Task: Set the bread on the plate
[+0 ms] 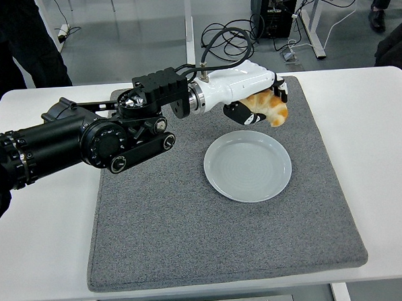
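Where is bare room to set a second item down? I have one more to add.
The grey mat lies bare near of and left of the plate. The far strip is crowded: the left hand holds the bread above it.

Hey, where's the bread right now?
In the head view, the bread is held in the left hand, up over the far part of the gray mat, just beyond the far rim of the empty plate.

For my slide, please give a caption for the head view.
Left hand holds the bread just above the far rim of the plate.
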{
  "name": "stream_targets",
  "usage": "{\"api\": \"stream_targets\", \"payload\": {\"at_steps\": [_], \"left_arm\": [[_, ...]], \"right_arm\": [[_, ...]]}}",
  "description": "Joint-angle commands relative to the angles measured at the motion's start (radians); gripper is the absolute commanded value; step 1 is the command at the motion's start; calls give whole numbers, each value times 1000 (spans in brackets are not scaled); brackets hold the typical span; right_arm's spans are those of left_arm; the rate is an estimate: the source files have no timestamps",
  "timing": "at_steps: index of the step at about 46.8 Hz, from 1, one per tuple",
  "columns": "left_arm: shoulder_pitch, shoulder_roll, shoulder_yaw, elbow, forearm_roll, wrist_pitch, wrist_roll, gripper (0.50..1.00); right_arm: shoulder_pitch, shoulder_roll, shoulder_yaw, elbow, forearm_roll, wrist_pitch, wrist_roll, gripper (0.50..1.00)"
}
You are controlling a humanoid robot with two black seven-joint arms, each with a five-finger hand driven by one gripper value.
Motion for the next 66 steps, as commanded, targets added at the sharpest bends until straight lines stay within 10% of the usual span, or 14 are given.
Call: {"api": "stream_targets", "payload": {"at_steps": [1,53,56,57,66], "left_arm": [[22,0,29,-2,8,0,-7,500],[199,0,75,-41,40,51,6,500],[200,0,72,-41,37,51,6,882],[202,0,72,-41,35,49,6,938],[196,0,73,-44,26,41,3,972]], "right_arm": [[0,0,0,0,0,0,0,1000],[0,0,0,0,0,0,0,1000],[0,0,0,0,0,0,0,1000],[0,0,0,0,-2,0,0,1000],[0,0,0,0,0,0,0,1000]]}}
